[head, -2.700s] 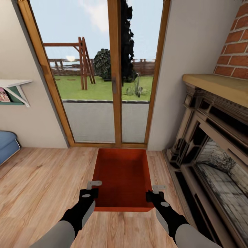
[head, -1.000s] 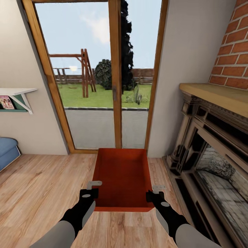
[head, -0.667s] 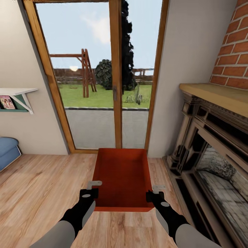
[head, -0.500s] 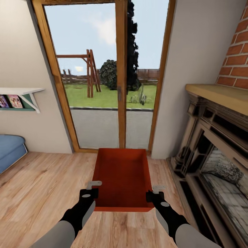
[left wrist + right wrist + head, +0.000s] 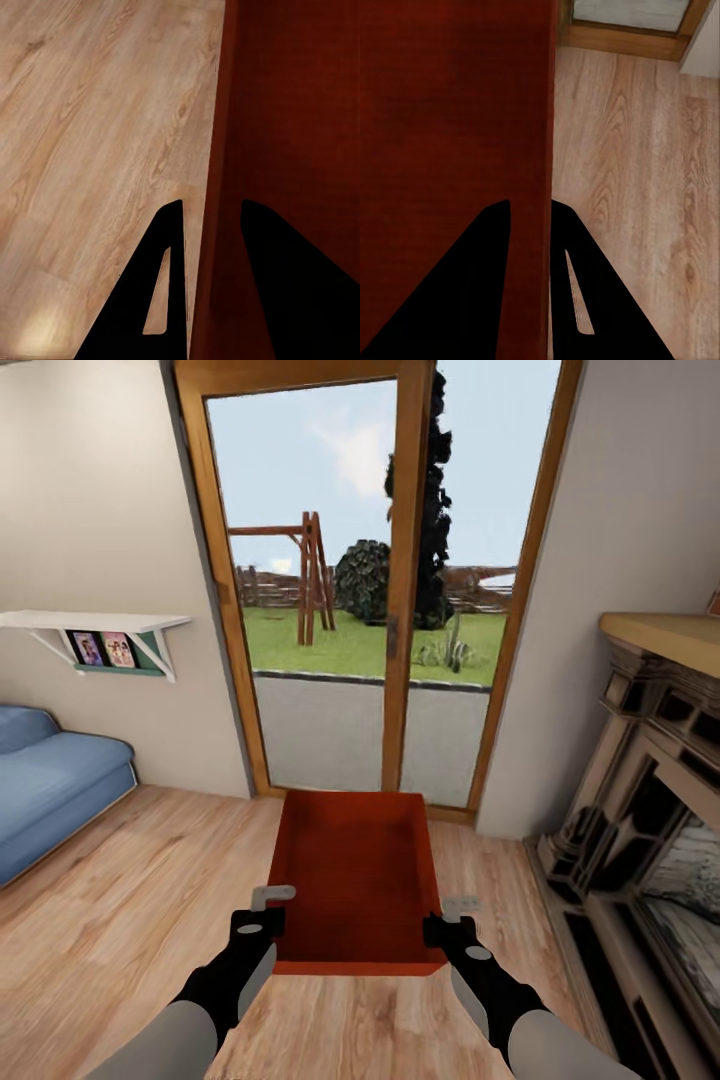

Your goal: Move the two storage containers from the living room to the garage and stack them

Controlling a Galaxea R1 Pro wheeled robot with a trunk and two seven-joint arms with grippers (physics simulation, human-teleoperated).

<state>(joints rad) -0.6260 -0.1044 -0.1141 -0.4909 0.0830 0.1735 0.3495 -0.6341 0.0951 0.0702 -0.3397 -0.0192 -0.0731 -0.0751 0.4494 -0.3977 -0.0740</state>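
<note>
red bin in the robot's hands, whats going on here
The robot holds one red-orange rectangular plastic bin out in front of itself, with the left hand shut on its left wall and the right hand shut on its right wall. The wrist views show each wall pinched between the fingers. The bin is empty and lifted above the light wood-plank floor of the living room, facing the wood-framed glass doors, with a dark ornate fireplace to the right and a blue sofa to the left.

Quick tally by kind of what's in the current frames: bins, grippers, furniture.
Red-orange storage container: 1
Grippers: 2, left gripper and right gripper, each clamped on a side wall
Blue sofa: 1
Wall shelf: 1
Fireplace mantel: 1
Glass doors: 1 pair
Total: 7
</note>
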